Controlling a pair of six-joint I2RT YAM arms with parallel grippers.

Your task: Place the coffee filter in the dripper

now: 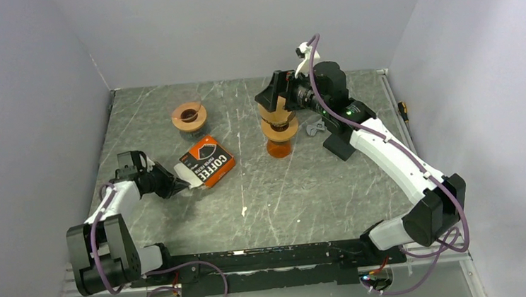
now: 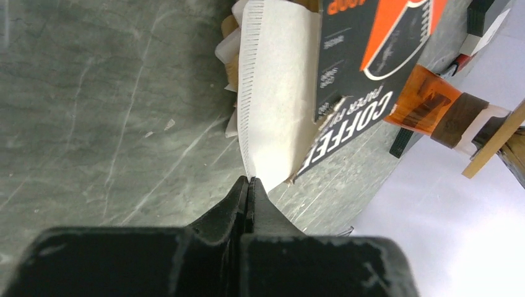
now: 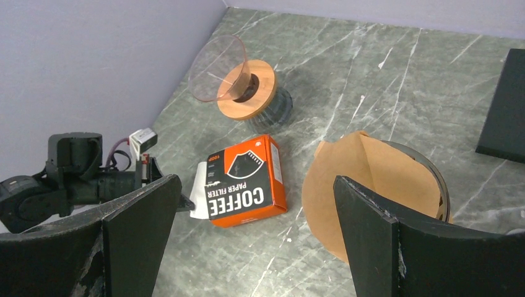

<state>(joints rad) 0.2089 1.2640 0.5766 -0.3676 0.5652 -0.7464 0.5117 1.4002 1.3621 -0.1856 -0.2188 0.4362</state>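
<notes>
The left pincer (image 2: 249,185) is pressed together on the near corner of the white filter (image 2: 272,93), low over the counter (image 1: 306,188) at its left side. The filter lies nearly flat. Its long axis runs from the pinched corner toward the far right, and its other end is tucked into the open end of the filter box (image 1: 208,160). From the left wrist, the crimped seam runs straight away from the fingertips along the filter's left edge. More filter edges, white and tan, show at the box mouth beside it.

The box lies flat with its label up, turned diagonally, left of the counter's middle. The left wall (image 1: 30,103) stands close beside the left arm, so there is little room on that side. A wide bare stretch runs right of the box and across the near middle, carrying only a small white scrap (image 1: 244,210).

The clear dripper (image 1: 189,117), a cone in a wooden collar on a glass base, stands beyond the box toward the far left, apart from it. From the right wrist its cone looks tipped toward the left wall.

The right pincer (image 1: 276,96) is spread wide and hangs over the amber dripper (image 1: 280,146) at the far middle. A brown filter (image 3: 365,179) sits in that dripper's top, partly behind the right finger. A black block (image 1: 338,144) and a small grey piece (image 1: 312,127) lie just right of this dripper.
</notes>
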